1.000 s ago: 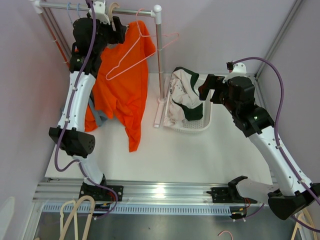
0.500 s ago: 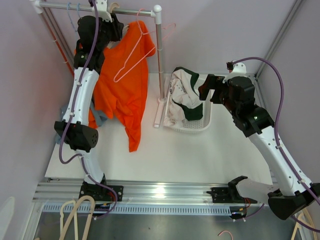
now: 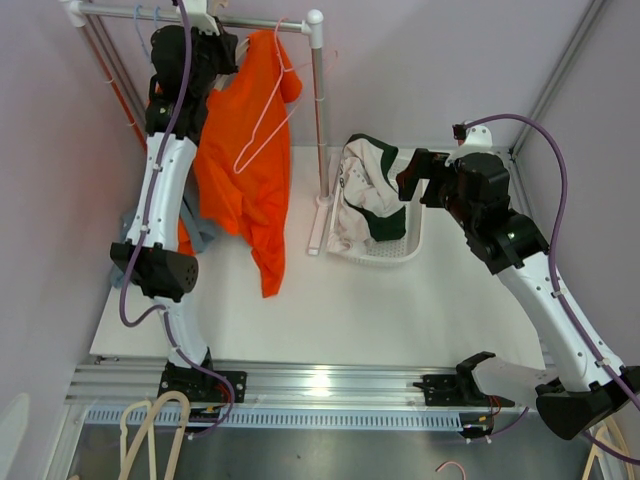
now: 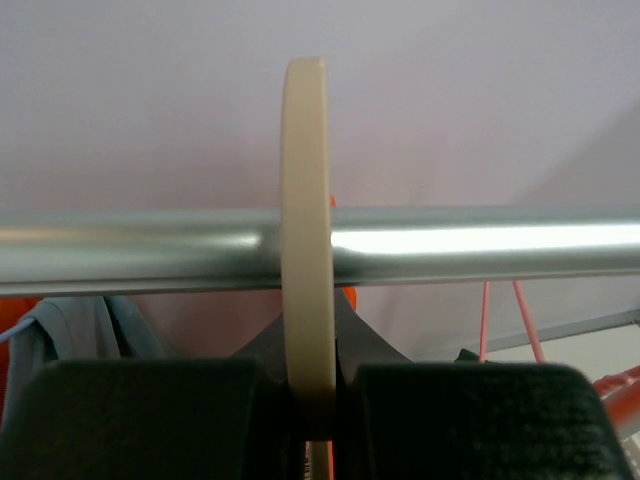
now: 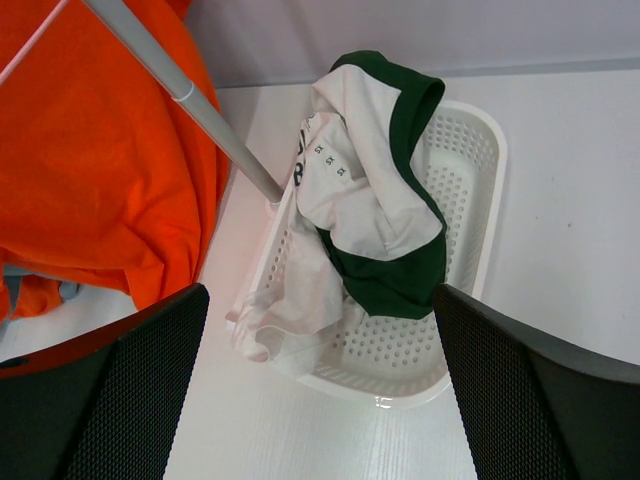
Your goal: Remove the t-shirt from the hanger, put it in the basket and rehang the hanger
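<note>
Shifted slightly rightward since the earlier frames, the orange t-shirt [image 3: 245, 170] is now gathered into a narrower, more upright drape. It hangs below the rail [image 3: 265, 22] at the far left of the tabletop [image 3: 400, 310], with its lowest tail trailing toward the near side. The pink wire hanger [image 3: 262, 115] lying against it has been tipped from a wide slant to nearly vertical, its hook still over the rail. The left arm has been raised and drawn in closer to the rail.

From the left wrist, a cream hanger hook [image 4: 306, 200] is seen looped over the rail and pinched between the left fingers [image 4: 130, 420], which are pressed against its two faces. The t-shirt is carried by this cream hanger, not by the pink one.

The garment is still hung, so the removal is judged not yet done. The shift suggests that the hanger is being repositioned at the rail, not that the cloth is being pulled free. A slip of the hook off the rail would drop the shirt onto the grey-blue garment [image 3: 203, 235] below.

Over at the right, the right fingers [image 5: 100, 400] are spread wide with nothing held. They are poised above the white basket [image 5: 480, 190] and its white-and-green garment [image 5: 370, 200], well apart from the t-shirt. No movement has been made by that arm.
</note>
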You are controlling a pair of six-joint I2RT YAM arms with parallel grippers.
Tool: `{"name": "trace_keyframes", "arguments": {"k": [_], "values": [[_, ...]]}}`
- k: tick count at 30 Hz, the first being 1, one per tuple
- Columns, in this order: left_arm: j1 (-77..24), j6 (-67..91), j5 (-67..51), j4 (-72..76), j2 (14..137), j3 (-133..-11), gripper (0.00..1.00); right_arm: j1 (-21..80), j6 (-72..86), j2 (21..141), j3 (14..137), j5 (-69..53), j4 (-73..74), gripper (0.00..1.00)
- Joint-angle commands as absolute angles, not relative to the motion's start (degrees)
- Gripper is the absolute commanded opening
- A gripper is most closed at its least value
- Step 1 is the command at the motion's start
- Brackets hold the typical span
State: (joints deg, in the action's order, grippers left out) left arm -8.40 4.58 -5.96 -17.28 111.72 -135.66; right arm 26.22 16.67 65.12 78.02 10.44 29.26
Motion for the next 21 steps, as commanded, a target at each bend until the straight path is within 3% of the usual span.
{"name": "trace_keyframes", "arguments": {"k": [1,9,21], "values": [[-9.0,5.9,-3.3,-11.3,109.0,-139.7,0.01,26.5,16.3,64.1,78.8,9.7,28.3,0.99],[-12.4,2.6,3.7,-11.3,104.4,-136.8,0.01,26.6,15.8,63.2,77.8,8.4,27.8,0.99],[-20.4,-1.3,28.0,-4.1,86.9,-113.2,0.01,33.1,11.9,63.0,78.4,0.8,20.1,0.99]]}}
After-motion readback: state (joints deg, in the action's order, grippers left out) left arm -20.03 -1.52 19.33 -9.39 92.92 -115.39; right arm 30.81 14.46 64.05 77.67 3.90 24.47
